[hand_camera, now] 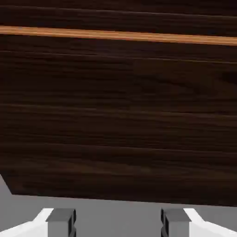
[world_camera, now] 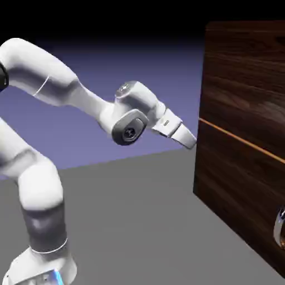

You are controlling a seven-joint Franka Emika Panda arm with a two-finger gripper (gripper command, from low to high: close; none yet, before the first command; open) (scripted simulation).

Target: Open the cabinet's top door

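The cabinet [world_camera: 239,167] is a big dark walnut-grain box at the right of the exterior view. A thin orange seam [world_camera: 239,139] splits its front. The top door [world_camera: 245,72] is the panel above that seam, and it lies flush with the front. My gripper [world_camera: 190,140] points at the cabinet's near left edge, at about the seam's height and just short of the wood. In the hand view my gripper [hand_camera: 118,222] is open, with nothing between the two grey fingertips [hand_camera: 61,220]. Dark wood fills that view, and only a strip of the top door [hand_camera: 115,14] shows above the seam.
The lower door panel [hand_camera: 115,115] fills most of the hand view. It carries a silver ring handle [world_camera: 280,228] at the exterior view's right edge. Grey table [world_camera: 128,222] lies under the arm and shows as a strip below the cabinet [hand_camera: 115,206].
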